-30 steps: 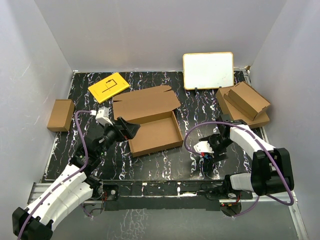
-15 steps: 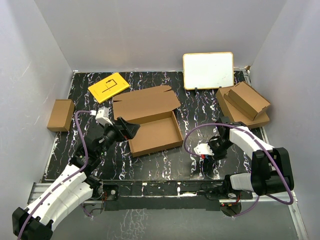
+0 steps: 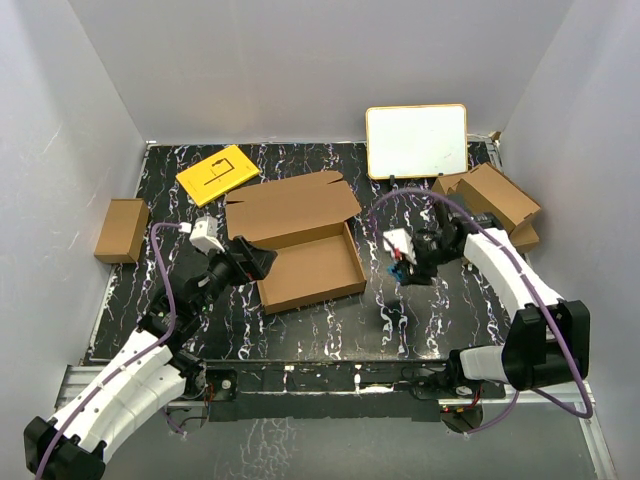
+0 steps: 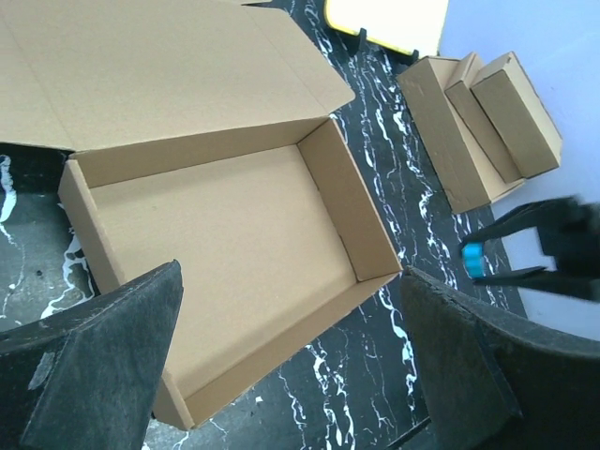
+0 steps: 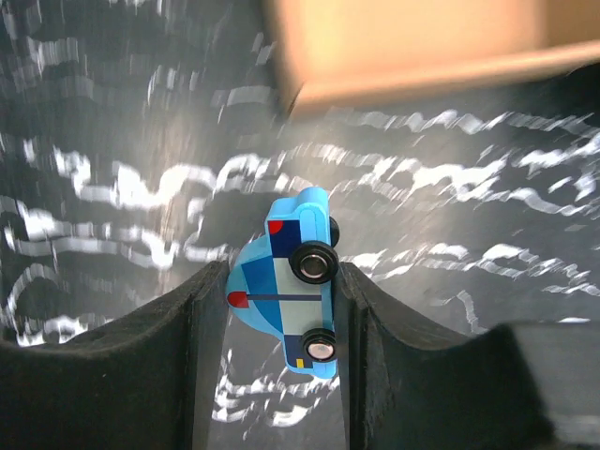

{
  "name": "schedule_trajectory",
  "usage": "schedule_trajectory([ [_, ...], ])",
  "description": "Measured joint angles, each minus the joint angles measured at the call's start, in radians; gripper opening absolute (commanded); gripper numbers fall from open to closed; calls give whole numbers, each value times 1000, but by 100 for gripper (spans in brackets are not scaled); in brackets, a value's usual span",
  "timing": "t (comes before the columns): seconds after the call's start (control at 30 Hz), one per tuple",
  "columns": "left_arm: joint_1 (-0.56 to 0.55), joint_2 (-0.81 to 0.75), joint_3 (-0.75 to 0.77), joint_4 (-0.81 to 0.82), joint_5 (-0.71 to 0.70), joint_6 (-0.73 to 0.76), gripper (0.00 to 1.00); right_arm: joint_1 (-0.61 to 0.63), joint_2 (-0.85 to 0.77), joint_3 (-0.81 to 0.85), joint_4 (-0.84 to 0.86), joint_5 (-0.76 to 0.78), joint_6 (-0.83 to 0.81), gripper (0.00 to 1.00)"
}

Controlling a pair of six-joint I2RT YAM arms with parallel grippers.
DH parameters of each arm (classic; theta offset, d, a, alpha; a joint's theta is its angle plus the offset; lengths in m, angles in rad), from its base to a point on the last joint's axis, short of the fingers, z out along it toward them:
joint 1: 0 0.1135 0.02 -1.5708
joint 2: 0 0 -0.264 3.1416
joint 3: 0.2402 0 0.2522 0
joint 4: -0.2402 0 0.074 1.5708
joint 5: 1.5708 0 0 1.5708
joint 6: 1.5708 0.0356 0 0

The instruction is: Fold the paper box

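My right pincer (image 3: pixel 404 266) is clenched on a small blue toy car (image 5: pixel 281 277), one finger against each of its sides, and seems to hold it clear of the black marbled surface (image 3: pixel 400 200). My left pincer (image 4: pixel 292 270) is released, its fingers spread as wide as they go and gripping nothing.

The paper box (image 3: pixel 312 272) lies between the two. Its tray is formed with all four walls standing, and its lid (image 3: pixel 290 208) is laid open toward the far side. The left pincer hovers just at the tray's near left corner, looking down into the bare inside. The right pincer is off to the tray's right, near its right wall but apart from it.

As I judge it, the folding is mostly done and what remains is to close the lid. I cannot tell whether the car is meant to go into the tray first or only to be moved out of the way.

Either way, the next move calls for the right pincer to settle the car somewhere and let go. Then the lid has to swing down over the tray, with the left pincer steadying the near wall so the box does not slide.
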Motion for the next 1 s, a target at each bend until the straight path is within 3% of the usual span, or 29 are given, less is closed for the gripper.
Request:
schedule_trajectory([
  [0.2,0,15,23,-49,-27,18,97,148,16,145,202,-208,502,11],
  [0.33,0,39,63,-79,-41,23,97,349,116,188,412,-171,793,13],
  [0.43,0,38,81,-103,-57,22,97,430,301,309,503,-94,967,15],
  [0.6,0,22,84,-149,-85,16,96,478,510,422,560,45,1070,27],
  [0.77,0,5,84,-180,-113,11,96,527,618,429,560,167,1116,40],
  [1.0,0,8,84,-192,-129,10,97,552,632,446,556,247,1144,81],
])
